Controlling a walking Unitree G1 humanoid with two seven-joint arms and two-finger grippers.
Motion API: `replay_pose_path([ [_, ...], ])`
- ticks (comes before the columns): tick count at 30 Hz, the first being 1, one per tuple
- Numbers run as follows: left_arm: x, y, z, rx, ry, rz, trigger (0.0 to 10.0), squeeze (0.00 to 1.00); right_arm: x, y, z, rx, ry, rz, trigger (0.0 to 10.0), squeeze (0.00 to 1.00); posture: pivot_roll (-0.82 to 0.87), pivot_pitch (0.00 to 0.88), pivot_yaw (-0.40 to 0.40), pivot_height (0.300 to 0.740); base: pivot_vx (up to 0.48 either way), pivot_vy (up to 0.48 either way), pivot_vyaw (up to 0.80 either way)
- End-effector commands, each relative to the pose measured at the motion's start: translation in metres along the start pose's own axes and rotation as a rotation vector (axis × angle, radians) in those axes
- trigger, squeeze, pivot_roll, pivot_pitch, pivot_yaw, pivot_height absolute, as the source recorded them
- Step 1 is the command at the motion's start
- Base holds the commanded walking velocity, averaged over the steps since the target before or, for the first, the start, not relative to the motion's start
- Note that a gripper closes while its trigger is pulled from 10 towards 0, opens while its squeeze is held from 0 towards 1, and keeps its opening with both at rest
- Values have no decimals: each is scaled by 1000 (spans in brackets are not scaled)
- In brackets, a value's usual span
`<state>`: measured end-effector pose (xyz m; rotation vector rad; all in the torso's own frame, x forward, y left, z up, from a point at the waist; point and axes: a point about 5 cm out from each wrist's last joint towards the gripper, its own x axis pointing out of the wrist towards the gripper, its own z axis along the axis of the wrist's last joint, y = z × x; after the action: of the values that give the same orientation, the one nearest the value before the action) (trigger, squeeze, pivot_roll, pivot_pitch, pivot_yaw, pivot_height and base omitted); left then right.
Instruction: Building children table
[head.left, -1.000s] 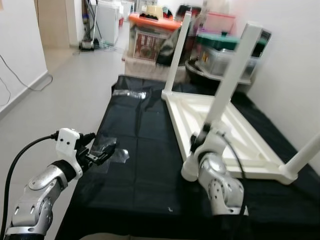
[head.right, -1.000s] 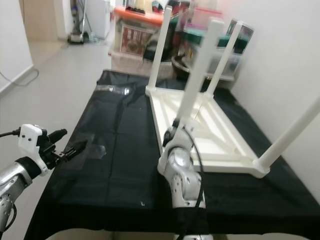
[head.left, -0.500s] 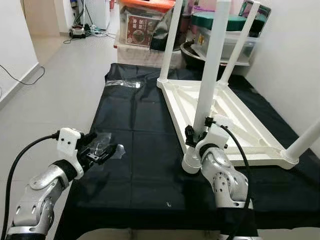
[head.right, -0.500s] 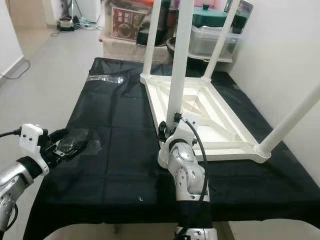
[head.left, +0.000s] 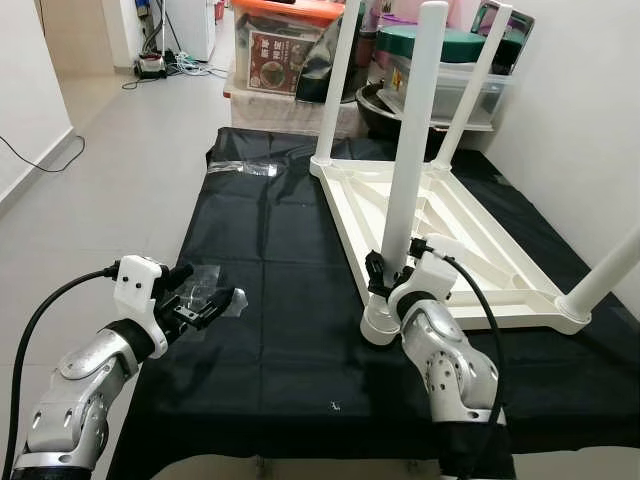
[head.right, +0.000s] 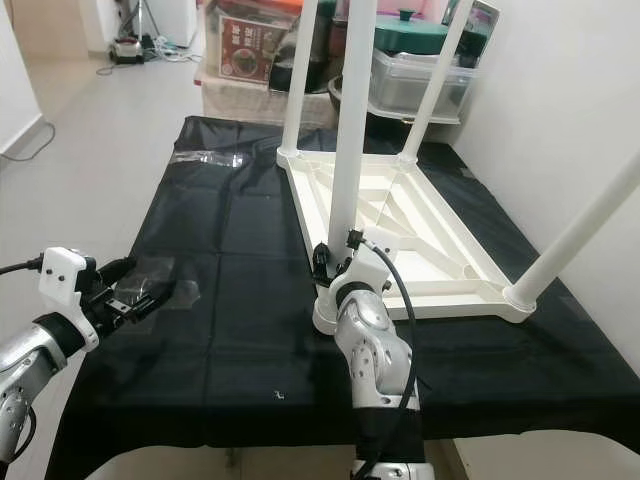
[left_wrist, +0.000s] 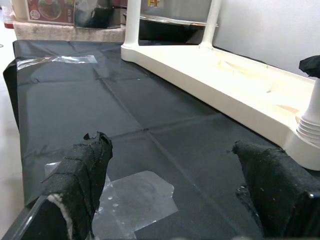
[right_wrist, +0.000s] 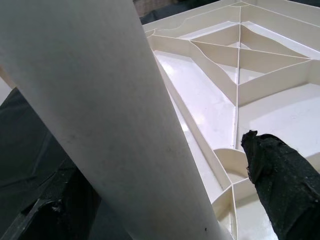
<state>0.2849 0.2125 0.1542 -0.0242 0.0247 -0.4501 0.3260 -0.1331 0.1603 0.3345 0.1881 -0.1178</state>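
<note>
Right gripper (head.left: 382, 272) clamped around table leg (head.left: 410, 150)

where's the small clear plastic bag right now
In the left eye view the small clear plastic bag lies flat on the black cloth near its left edge, just ahead of the left gripper, well left of the upturned white table.

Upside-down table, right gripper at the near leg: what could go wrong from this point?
1. The right gripper sits low around the near leg; sideways force could tilt the tall leg in its corner socket.
2. The tabletop rests on a loose black cloth, so a push may slide it.
3. The left gripper hovers open over a clear plastic bag, which could snag.
</note>
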Motion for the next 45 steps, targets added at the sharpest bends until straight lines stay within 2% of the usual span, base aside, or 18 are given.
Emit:
replay_pose_path([
  [1, 1, -1, -2, 1, 6, -8, 10000, 0, 2, -15, 3, 4, -22, -63, 0, 1000, 129, 0, -149, 740, 0, 0, 0],
  [7, 1, -1, -2, 4, 7, -7, 10000, 0, 2, -13, 4, 3, -49, -39, 0, 1000, 130, 0, -147, 740, 0, 0, 0],
  [10, 1, 0, -2, 4, 7, -7, 10000, 0, 1, -12, 4, -7, -58, -26, 0, 961, 130, 0, -146, 740, 0, 0, 0],
  [11, 1, 0, -2, 4, 7, -7, 10000, 0, 1, -11, 5, -18, -64, -16, 0, 384, 130, 0, -146, 740, 0, 0, 0],
  [12, 1, 0, -2, 4, 7, -7, 10000, 0, 1, -11, 5, -18, -64, -16, 0, 384, 130, 0, -146, 740, 0, 0, 0],
  [13, 1, 0, -2, 5, 7, -7, 10000, 0, 2, -11, 5, -26, -65, -9, 0, 0, 130, 0, -146, 740, 0, 0, 0],
  [18, 2, -1, -3, 4, 9, -6, 10000, 0, 4, -11, 1, -31, -24, 0, 0, 0, 129, 0, -145, 740, 0, 0, 0],
  [28, 2, -1, -2, 4, 8, -5, 10000, 0, 5, -15, 2, -25, -33, -19, 0, 0, 128, 0, -146, 740, 0, 0, 0],
  [30, 2, -1, -2, 4, 8, -6, 10000, 0, 5, -16, 4, -11, -45, -23, 0, 0, 128, 0, -146, 740, 0, 0, 0],
  [33, 3, -1, 2, 13, 0, -12, 10000, 0, 5, -9, 21, 92, -128, 45, 0, 0, 121, 0, -140, 740, 0, 0, 0],
  [34, 3, -1, 2, 13, 0, -12, 10000, 0, 5, -9, 21, 92, -128, 45, 0, 0, 121, 0, -140, 740, 0, 0, 0],
  [36, 5, -4, 8, 10, -13, -39, 10000, 0, 4, 1, 45, 156, -222, 151, 0, 0, 119, 0, -137, 740, 0, 0, 0],
  [39, 5, -4, 8, 10, -13, -39, 10000, 0, 4, 1, 45, 156, -222, 151, 0, 0, 119, 0, -137, 740, 0, 0, 0],
  [40, 7, -6, 16, -33, -48, -80, 10000, 0, -2, 19, 74, 220, -311, 346, 0, 0, 111, 0, -131, 740, 0, 0, 0],
  [41, 7, -6, 16, -33, -48, -80, 10000, 0, -2, 19, 74, 220, -311, 346, 0, 0, 111, 0, -131, 740, 0, 0, 0],
  [43, 9, -9, 27, -79, -89, -127, 10000, 0, -12, 35, 92, 252, -362, 542, 0, 0, 109, 0, -129, 740, 0, 0, 0],
  [44, 9, -9, 27, -79, -89, -127, 10000, 0, -12, 35, 92, 252, -362, 542, 0, 0, 109, 0, -129, 740, 0, 0, 0],
  [45, 10, -12, 34, -100, -111, -163, 10000, 0, -19, 42, 96, 264, -364, 657, 0, 0, 112, 0, -131, 740, 0, 0, 0],
])
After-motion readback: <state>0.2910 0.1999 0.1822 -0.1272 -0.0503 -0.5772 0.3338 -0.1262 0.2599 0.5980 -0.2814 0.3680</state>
